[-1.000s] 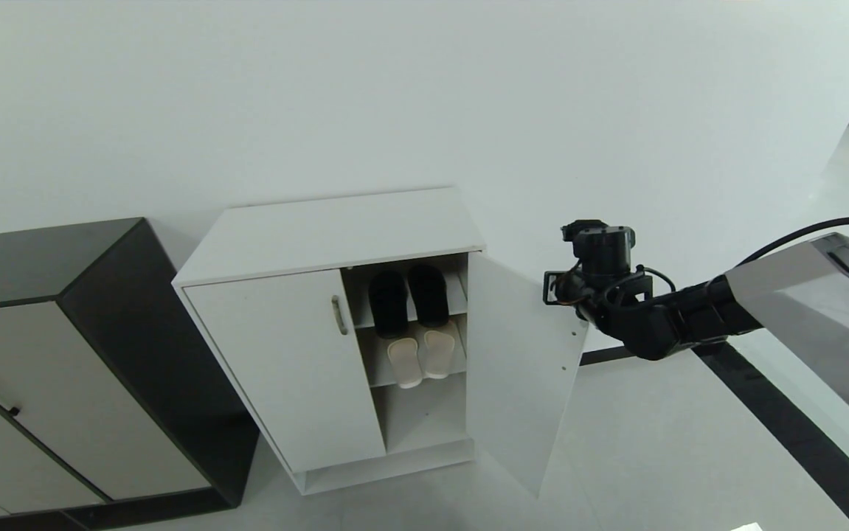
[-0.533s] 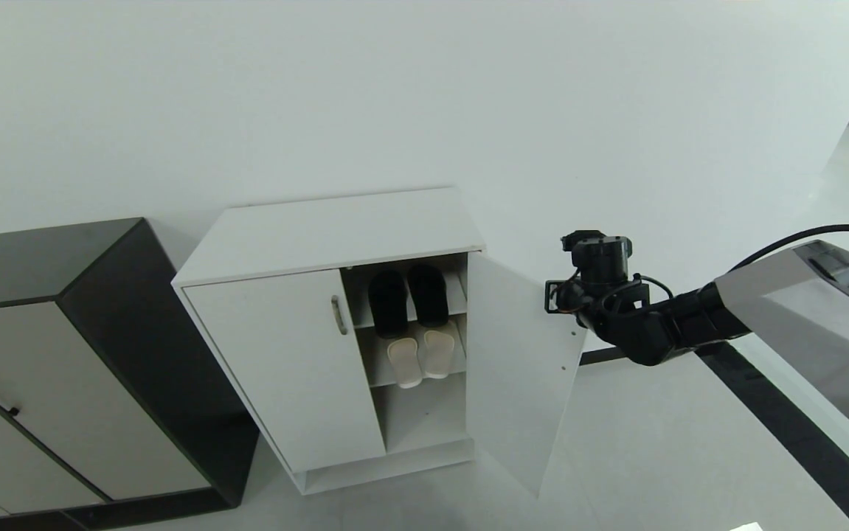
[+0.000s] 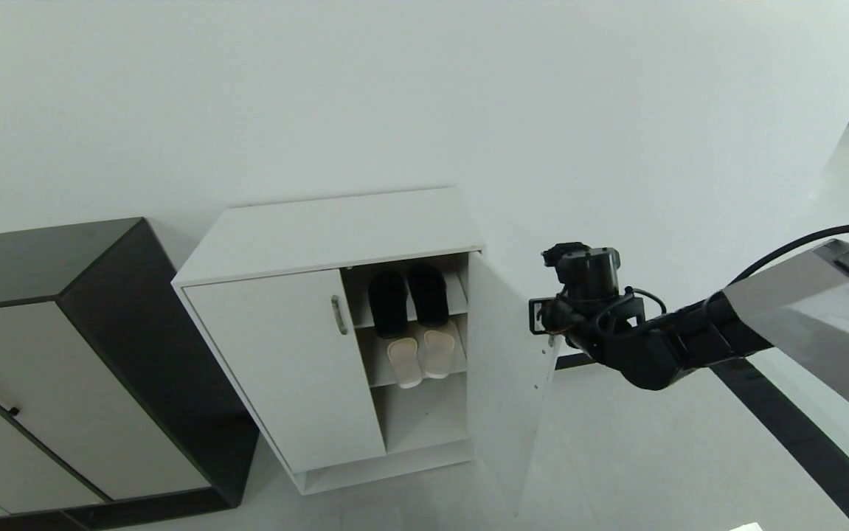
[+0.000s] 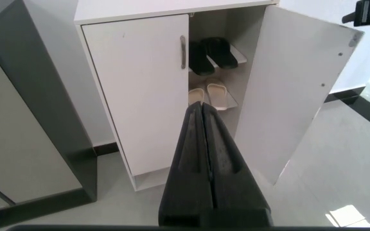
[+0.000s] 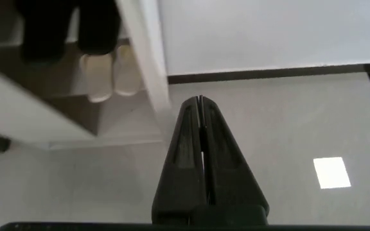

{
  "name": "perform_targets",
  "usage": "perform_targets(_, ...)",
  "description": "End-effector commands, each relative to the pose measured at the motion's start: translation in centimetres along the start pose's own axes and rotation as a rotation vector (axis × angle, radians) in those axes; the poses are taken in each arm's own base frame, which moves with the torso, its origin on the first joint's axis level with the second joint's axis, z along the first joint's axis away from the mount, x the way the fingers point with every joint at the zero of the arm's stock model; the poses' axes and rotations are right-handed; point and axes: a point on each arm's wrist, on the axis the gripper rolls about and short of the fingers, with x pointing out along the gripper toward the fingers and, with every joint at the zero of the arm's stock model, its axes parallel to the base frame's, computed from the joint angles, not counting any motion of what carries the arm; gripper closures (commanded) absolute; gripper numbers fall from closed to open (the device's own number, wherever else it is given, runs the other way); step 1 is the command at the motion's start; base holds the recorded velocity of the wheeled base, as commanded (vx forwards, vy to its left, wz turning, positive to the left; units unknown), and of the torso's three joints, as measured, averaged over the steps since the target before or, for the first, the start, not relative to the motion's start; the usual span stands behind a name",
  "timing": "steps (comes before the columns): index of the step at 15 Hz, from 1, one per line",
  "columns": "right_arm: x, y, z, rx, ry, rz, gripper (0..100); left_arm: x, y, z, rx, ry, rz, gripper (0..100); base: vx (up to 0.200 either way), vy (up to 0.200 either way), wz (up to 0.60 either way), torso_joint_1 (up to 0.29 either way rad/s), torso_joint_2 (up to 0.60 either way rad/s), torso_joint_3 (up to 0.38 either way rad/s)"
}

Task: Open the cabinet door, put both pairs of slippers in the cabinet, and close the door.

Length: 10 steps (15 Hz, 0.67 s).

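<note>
The white cabinet (image 3: 335, 232) stands against the wall with its left door (image 3: 291, 369) closed and its right door (image 3: 509, 369) partly open. A black pair of slippers (image 3: 409, 299) lies on the top shelf, and a white pair of slippers (image 3: 420, 358) on the shelf below. My right arm's wrist (image 3: 586, 295) is at the outer face of the open door, near its top free corner. In the right wrist view my right gripper (image 5: 200, 101) is shut and empty, just beside the door's edge (image 5: 143, 51). My left gripper (image 4: 201, 108) is shut, held back in front of the cabinet (image 4: 140, 83).
A black cabinet with pale doors (image 3: 63, 354) stands close on the left of the white one. A dark stripe (image 3: 785, 428) runs across the grey floor on the right. Open floor lies in front of the cabinet.
The right door has swung partway toward shut. My right arm has moved left with it, staying at the door's outer face.
</note>
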Motion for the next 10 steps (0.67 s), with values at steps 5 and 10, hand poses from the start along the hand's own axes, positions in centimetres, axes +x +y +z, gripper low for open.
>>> perform_targets(5,-6.9,4.2,0.5,-0.046,-0.009,0.159,100,0.0,0.0,0.0,0.000,0.001,0.000,100,0.000,0.000,0.00,0.000,0.00,0.000)
perform_targets(10,-5.9,4.6,-1.2,-0.070,0.028,0.168,100,0.0,0.0,0.0,0.000,0.001,0.000,100,0.000,0.000,0.00,0.000,0.00,0.000)
